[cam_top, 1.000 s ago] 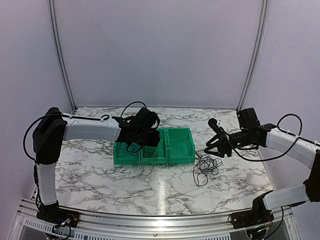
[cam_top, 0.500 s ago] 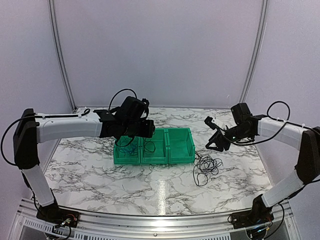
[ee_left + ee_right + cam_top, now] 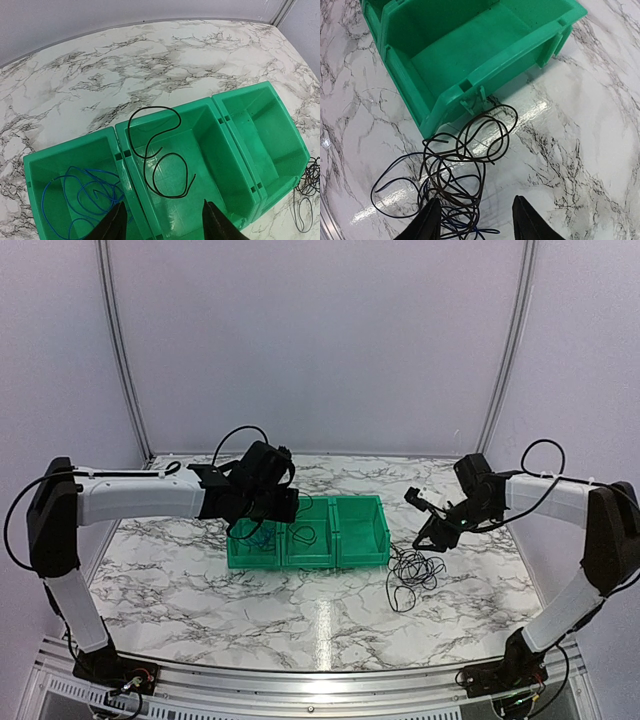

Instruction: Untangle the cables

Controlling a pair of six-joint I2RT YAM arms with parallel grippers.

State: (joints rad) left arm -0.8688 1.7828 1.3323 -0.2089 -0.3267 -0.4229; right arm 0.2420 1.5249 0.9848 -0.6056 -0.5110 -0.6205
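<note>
1. Judging by the layout, the step in hand is pulling one strand out of the tangle of black cables (image 3: 455, 170). The tangle lies on the worktop (image 3: 200, 590), just beside the empty right-hand bin (image 3: 470, 55).
2. To do it well, the right gripper (image 3: 476, 220) should take an outlying loop, such as the wide one nearest the bin. The dense knot in the middle is the poorer choice. A slow lift would let the other strands slide off instead of tightening.
3. The right fingers (image 3: 429, 222) are partly open. They hover above the far edge of the tangle, holding nothing and touching nothing.
4. The left gripper (image 3: 161, 222) hangs over the middle bin (image 3: 220, 107) with its fingers (image 3: 114, 225) also partly open and empty.
5. One black cable (image 3: 160, 160) already lies in that middle bin, with a loop that seems to reach over the far rim. The blue cable (image 3: 80, 195) is coiled in the left bin, so only the tangle appears to remain.
</note>
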